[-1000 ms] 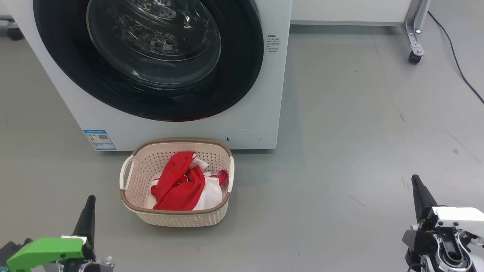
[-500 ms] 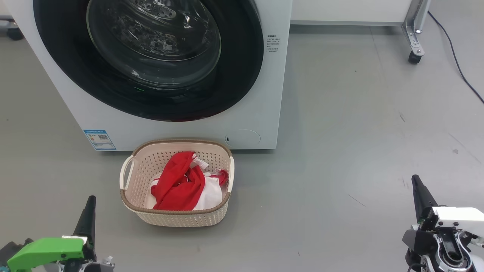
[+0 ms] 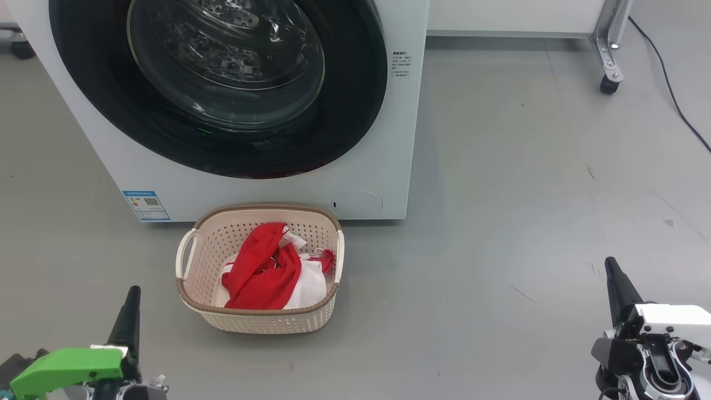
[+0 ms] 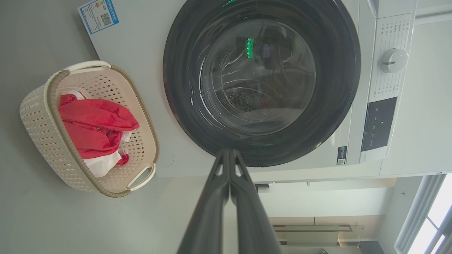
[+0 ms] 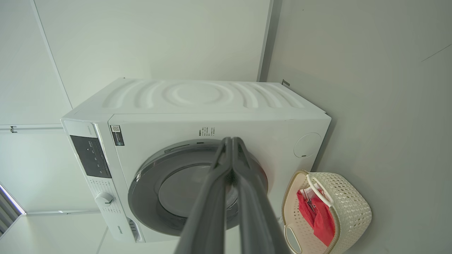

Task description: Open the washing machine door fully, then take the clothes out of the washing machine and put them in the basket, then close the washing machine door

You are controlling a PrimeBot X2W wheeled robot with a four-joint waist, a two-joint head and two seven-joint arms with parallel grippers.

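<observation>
Both pressed together: left pincer (image 3: pixel 133 294) near left, right pincer (image 3: pixel 610 265) near right; clothes (image 3: pixel 261 272) lie in basket (image 3: pixel 261 322) before shut washing machine door (image 3: pixel 222 66).

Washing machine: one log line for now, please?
washing machine door: closed | red clothes: in basket | left gripper: shut, empty | right gripper: shut, empty | task: looks done

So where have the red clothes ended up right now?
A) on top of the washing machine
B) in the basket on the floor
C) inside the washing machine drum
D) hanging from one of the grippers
B: the red and white clothes lie bunched inside the cream basket, which stands on the floor in front of the washing machine, and the washing machine door is closed.
</observation>
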